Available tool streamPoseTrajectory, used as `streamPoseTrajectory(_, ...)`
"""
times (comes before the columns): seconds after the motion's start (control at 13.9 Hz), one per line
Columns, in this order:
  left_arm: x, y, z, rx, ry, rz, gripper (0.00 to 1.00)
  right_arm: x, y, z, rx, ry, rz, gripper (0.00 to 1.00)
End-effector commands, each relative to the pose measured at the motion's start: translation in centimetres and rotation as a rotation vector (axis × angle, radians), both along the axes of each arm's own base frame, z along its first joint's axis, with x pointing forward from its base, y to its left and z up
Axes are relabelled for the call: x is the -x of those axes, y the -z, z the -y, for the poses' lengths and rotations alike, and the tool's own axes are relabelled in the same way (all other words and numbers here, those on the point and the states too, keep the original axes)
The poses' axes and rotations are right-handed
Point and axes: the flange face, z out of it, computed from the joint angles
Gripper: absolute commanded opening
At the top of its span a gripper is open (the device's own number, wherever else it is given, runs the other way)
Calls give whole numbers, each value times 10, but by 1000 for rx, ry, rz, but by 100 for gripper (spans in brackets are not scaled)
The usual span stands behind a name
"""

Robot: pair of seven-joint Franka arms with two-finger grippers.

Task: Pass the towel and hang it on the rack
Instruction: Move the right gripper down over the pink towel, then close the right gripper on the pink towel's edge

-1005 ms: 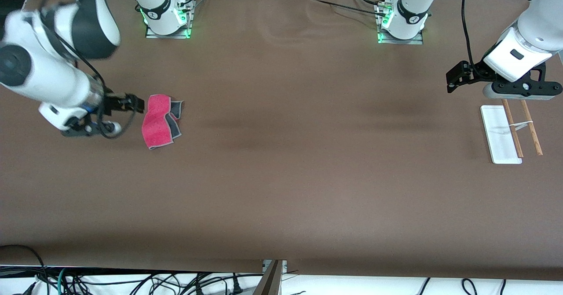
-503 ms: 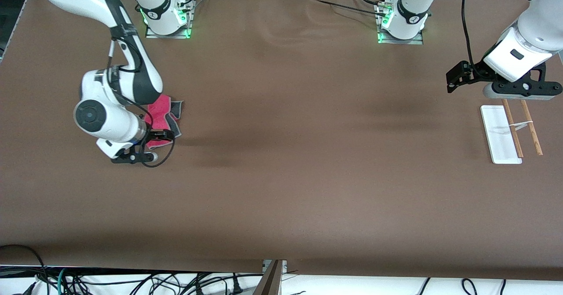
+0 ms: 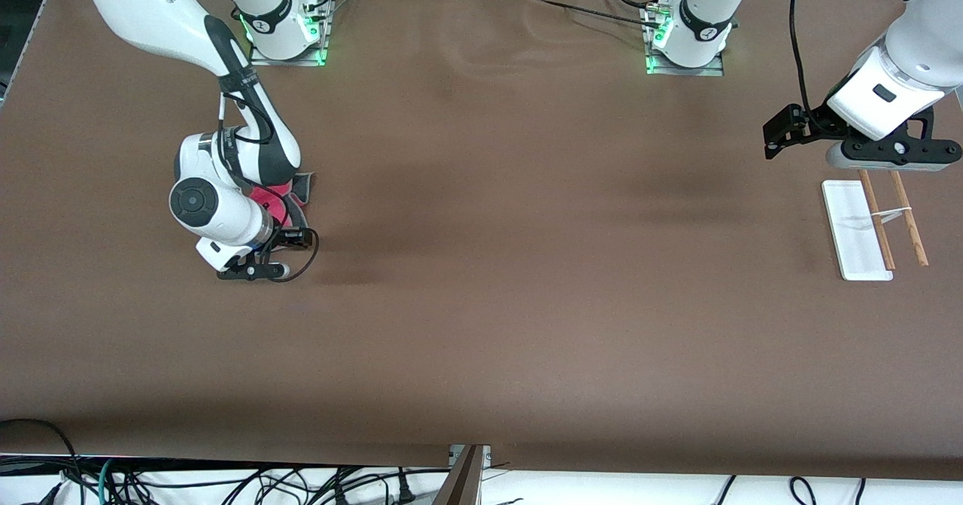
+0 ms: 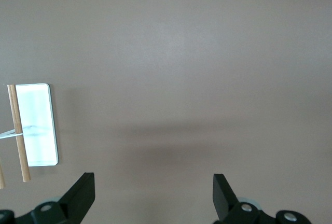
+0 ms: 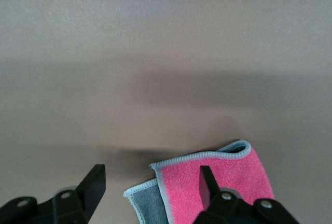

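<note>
The towel (image 3: pixel 277 202) lies flat on the table near the right arm's end, pink with a grey reverse fold, mostly hidden under the right arm. My right gripper (image 3: pixel 252 270) is low over the towel's edge nearest the front camera. In the right wrist view the right gripper (image 5: pixel 151 182) is open, with a corner of the towel (image 5: pixel 228 177) between its fingers. The rack (image 3: pixel 854 226) stands near the left arm's end, with a white base and two wooden rods (image 3: pixel 910 223). My left gripper (image 3: pixel 888 165) waits open and empty above the table beside the rack (image 4: pixel 39 125).
The brown table (image 3: pixel 527 264) stretches bare between the towel and the rack. The arm bases (image 3: pixel 286 34) stand along the table's edge farthest from the front camera. Cables hang below the edge nearest that camera.
The right arm has come down from above over the towel's near edge, covering most of it. The left arm has not moved.
</note>
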Motion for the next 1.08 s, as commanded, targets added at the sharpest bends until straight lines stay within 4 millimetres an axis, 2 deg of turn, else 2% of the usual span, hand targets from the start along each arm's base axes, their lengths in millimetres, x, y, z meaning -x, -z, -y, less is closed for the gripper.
streamPoseTrajectory(0.0, 1, -5, -3, -17, 21, 0, 100, 12, 7, 2, -1, 11, 19, 78)
streamPoseTrajectory(0.22, 1, -5, -3, -17, 21, 0, 100, 23, 20, 6, -3, 5, 26, 68)
streamPoseTrajectory(0.72, 1, -5, -3, -17, 21, 0, 100, 27, 23, 7, -2, -1, 18, 44)
streamPoseTrajectory(1.01, 1, -5, -3, -17, 20, 1, 100, 27, 23, 8, -2, -1, 16, 11)
